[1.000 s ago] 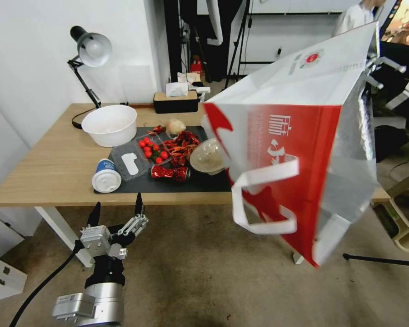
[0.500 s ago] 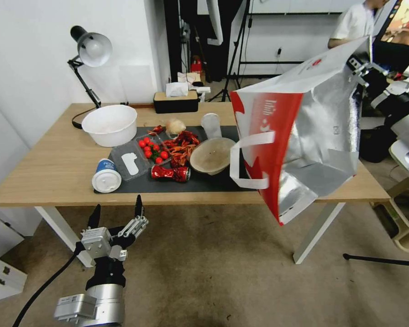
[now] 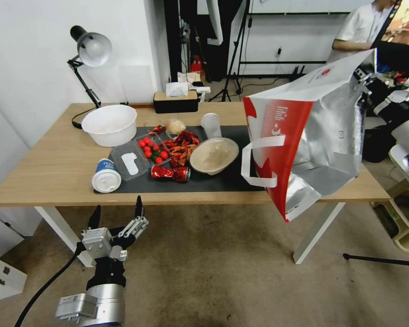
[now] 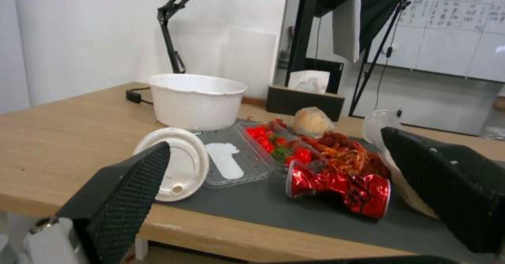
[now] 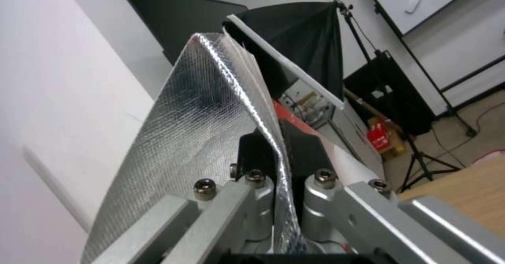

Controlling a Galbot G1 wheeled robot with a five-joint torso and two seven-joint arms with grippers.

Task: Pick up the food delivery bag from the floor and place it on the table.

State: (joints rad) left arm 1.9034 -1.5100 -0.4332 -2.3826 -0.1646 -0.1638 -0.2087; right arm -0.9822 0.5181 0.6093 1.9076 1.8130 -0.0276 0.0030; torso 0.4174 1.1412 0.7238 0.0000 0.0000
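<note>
Food delivery bag crinkled foil rim pinched in right claw; left claw spread.

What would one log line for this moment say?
right end effector: shut on bag rim | bag: airborne, tilted, over table right end | left end effector: open, idle below table edge

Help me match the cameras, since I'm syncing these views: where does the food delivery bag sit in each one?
Head view: the food delivery bag hangs tilted at the right, in front of the table's right end.
Left wrist view: this camera faces the white bowl and crushed red can, left of the bag's place.
Right wrist view: the bag's foil edge runs up the middle, pinched in the right gripper.
Shared landmark: the table.
</note>
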